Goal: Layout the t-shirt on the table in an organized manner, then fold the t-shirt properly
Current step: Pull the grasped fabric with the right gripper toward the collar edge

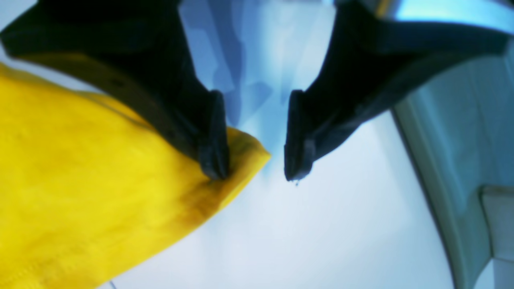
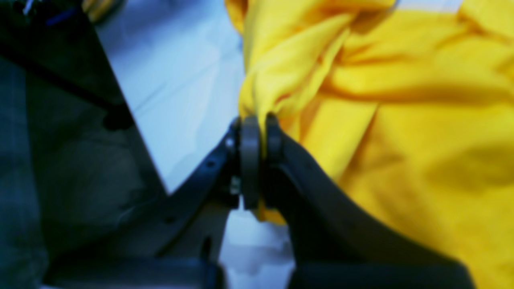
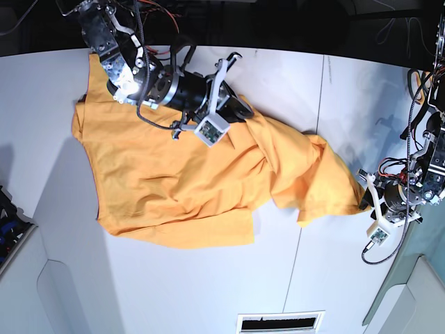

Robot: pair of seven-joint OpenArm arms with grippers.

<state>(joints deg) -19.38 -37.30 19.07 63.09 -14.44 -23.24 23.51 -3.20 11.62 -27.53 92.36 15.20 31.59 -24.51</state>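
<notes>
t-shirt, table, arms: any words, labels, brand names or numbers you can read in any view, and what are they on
None can be read in any view.
t-shirt: plain orange-yellow cloth showing, no print or tag in sight.
table: bare white, no markings.
vent-like slot at the table's near edge: dark slits only, no text.
small white camera blocks on the arms: too small to show any label.
Both wrist views are too blurred for lettering.
</notes>
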